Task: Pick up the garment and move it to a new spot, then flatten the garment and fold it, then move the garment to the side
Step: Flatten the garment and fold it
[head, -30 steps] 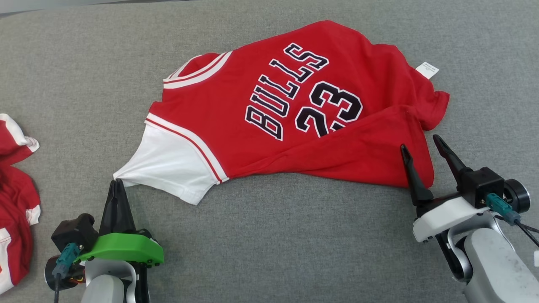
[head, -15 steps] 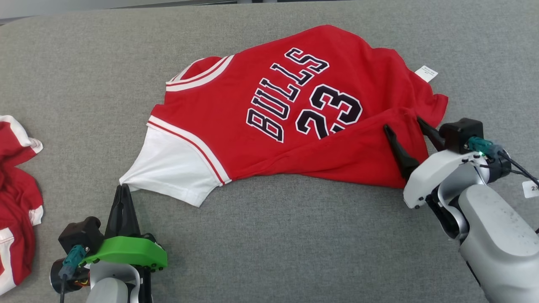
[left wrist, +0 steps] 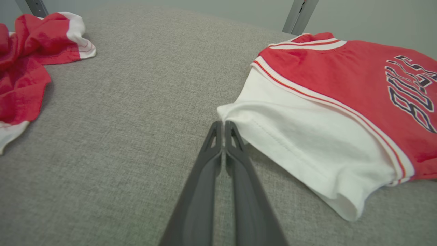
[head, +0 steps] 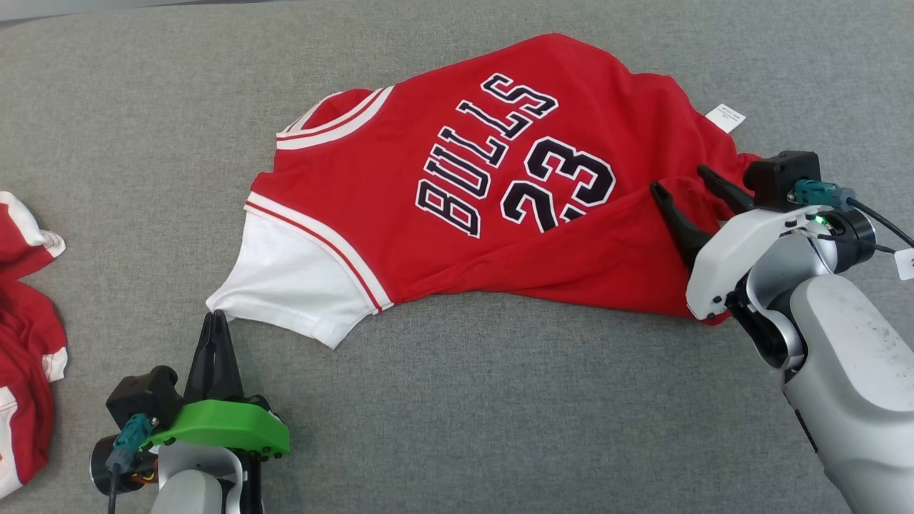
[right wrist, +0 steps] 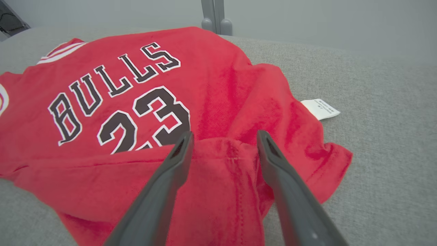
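Head view: the red garment lies spread across the middle of the grey surface, collar toward the left, its white sleeve nearest the left arm. Bare surface runs wide along the near side between the two arms, and past the collar to the far edge at the top left. A second red and white cloth sits well apart at the left border, cut off by the frame. The left fingers are clenched together, tips at the sleeve's corner; whether they pinch any cloth I cannot tell. The right fingers stand released, straddling a folded-over hem whose flap covers the bottom of the "23". The right arm hides the garment's near right corner.
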Robot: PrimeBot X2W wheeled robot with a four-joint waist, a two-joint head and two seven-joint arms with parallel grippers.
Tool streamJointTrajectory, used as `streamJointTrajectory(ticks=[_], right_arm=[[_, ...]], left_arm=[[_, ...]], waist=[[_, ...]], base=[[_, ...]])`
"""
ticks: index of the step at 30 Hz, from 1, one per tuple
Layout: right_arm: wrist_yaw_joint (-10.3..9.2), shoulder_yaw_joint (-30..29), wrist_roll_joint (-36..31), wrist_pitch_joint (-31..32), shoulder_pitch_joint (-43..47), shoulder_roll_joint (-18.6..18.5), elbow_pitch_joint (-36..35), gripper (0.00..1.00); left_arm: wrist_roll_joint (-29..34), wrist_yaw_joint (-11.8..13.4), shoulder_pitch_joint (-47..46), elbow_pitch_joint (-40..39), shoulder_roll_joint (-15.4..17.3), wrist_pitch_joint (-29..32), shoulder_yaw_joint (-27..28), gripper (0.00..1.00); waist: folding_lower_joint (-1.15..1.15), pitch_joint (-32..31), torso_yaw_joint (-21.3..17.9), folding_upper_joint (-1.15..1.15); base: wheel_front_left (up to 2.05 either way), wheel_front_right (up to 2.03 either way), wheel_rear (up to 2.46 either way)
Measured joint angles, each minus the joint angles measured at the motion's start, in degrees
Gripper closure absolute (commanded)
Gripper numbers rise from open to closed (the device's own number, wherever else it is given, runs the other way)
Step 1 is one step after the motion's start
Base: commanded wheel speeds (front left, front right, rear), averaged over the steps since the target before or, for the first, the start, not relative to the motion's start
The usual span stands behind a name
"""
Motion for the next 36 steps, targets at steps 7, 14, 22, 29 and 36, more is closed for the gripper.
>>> streamJointTrajectory(ticks=[7, 14, 22, 29, 36], right_arm=[[0.00, -2.22, -1.83, 3.58, 2.03, 1.26, -1.66, 0.36], [0.00, -3.07, -3.14, 3.41, 3.15, 1.56, -4.76, 1.00], [0.00, -5.95, -3.16, -1.20, 2.63, 0.76, -10.60, 1.00], [0.00, -10.54, -2.14, -1.34, -3.87, -4.32, -15.24, 1.00], [-0.02, -11.58, -3.83, 2.70, -21.24, -8.64, -15.19, 1.00]], left_arm=[[-0.02, 0.09, -0.06, -0.11, -0.02, 0.00, 0.04, 1.00], [-0.08, 0.34, -0.17, -0.75, -0.04, 0.00, 0.29, 1.00], [-8.59, -3.36, -3.51, -7.90, -0.05, 0.01, 1.53, 1.00], [-18.70, -5.26, -18.61, -18.63, 1.19, 13.39, 0.97, 1.00], [-18.55, -1.34, -46.62, -14.46, 2.57, 23.85, -1.52, 1.00]], waist=[[0.00, 0.14, -0.08, 0.00], [0.00, 0.09, -0.38, 0.00], [0.00, -0.78, -0.96, 0.00], [0.00, -0.81, -1.33, 0.00], [0.00, 3.09, -1.51, 0.00]], base=[[0.00, 0.00, 0.00], [0.00, 0.00, 0.00], [0.00, 0.00, 0.00], [0.00, 0.00, 0.00], [0.00, 0.00, 0.00]])
